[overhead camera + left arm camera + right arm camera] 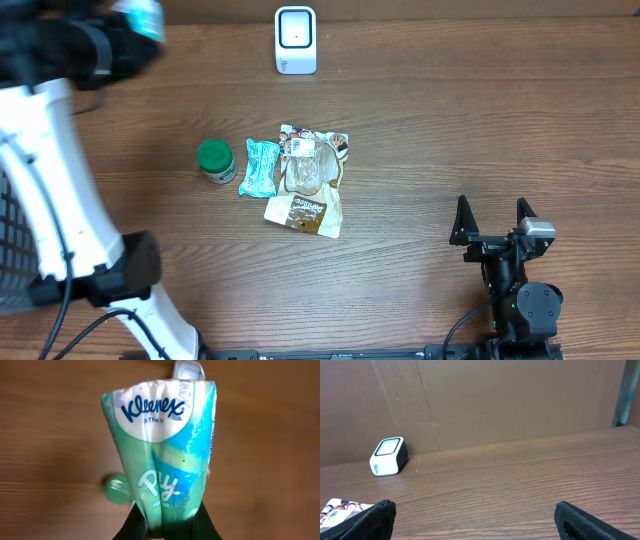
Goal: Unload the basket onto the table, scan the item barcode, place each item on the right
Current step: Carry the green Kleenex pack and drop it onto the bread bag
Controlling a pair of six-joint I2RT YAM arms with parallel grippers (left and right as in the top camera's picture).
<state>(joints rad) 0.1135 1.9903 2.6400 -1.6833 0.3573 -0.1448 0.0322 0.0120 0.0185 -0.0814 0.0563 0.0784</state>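
Observation:
My left gripper (167, 531) is shut on the lower end of a teal and white Kleenex tissue pack (162, 445), which fills the left wrist view. From overhead the pack (146, 16) is raised at the far left corner. The white barcode scanner (295, 40) stands at the back centre of the table; its top edge (189, 368) peeks over the pack, and it shows again (388, 456) in the right wrist view. My right gripper (492, 215) rests open near the front right with nothing between its fingers (376, 519).
A green-lidded jar (215, 161), a teal packet (260, 167) and a snack bag with a clear window and a brown label (300, 213) lie grouped mid-table. The jar (117, 489) is blurred below the pack. A cardboard wall (495, 400) backs the table.

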